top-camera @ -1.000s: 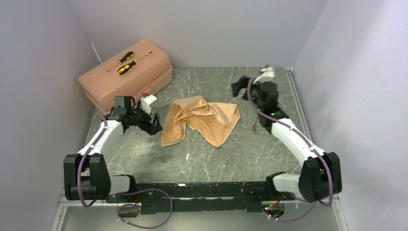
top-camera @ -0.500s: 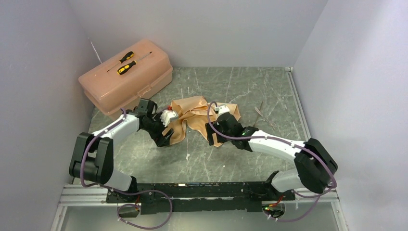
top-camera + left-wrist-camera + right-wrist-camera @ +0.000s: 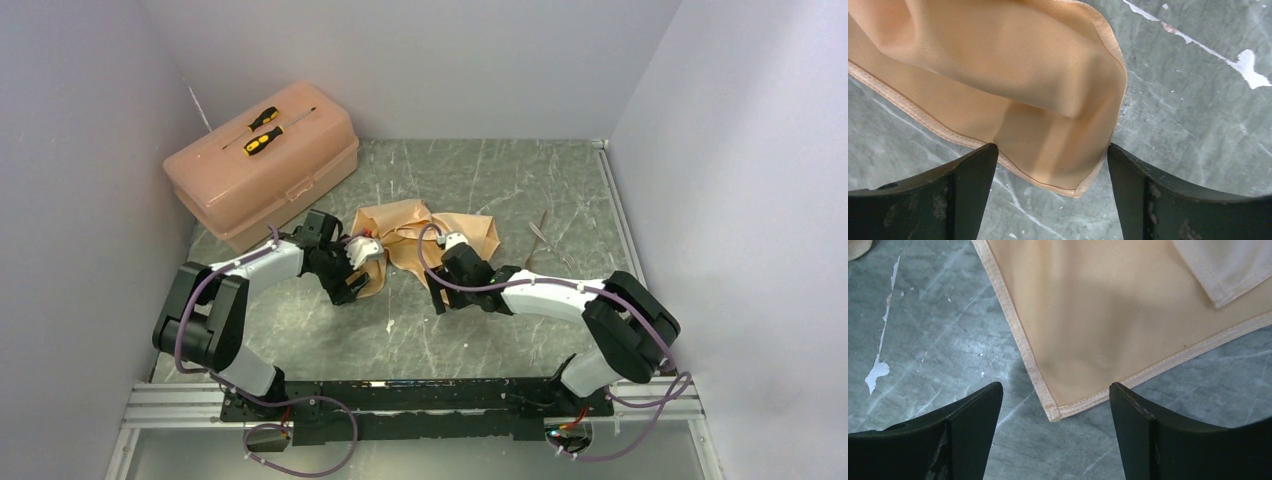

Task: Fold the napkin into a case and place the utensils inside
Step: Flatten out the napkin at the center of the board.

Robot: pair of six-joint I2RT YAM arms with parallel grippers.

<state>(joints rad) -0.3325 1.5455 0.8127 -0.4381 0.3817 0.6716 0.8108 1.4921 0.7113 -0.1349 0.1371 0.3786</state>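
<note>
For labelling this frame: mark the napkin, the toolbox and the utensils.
napkin (image 3: 478, 232), top view, its flat right part.
toolbox (image 3: 225, 170), top view, bare stretch of the lid.
utensils (image 3: 538, 231), top view, on the thin metal pieces.

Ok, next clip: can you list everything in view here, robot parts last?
napkin: one, peach-tan, crumpled mid-table
toolbox: one, pink, far left of the table
screwdrivers: two, yellow-and-black, on the toolbox lid
utensils: count unclear, thin dull brown, right of the napkin
table: one, grey-green marbled
left gripper: one, black fingers, open around the napkin's near-left corner
right gripper: one, black fingers, open around another near corner
</note>
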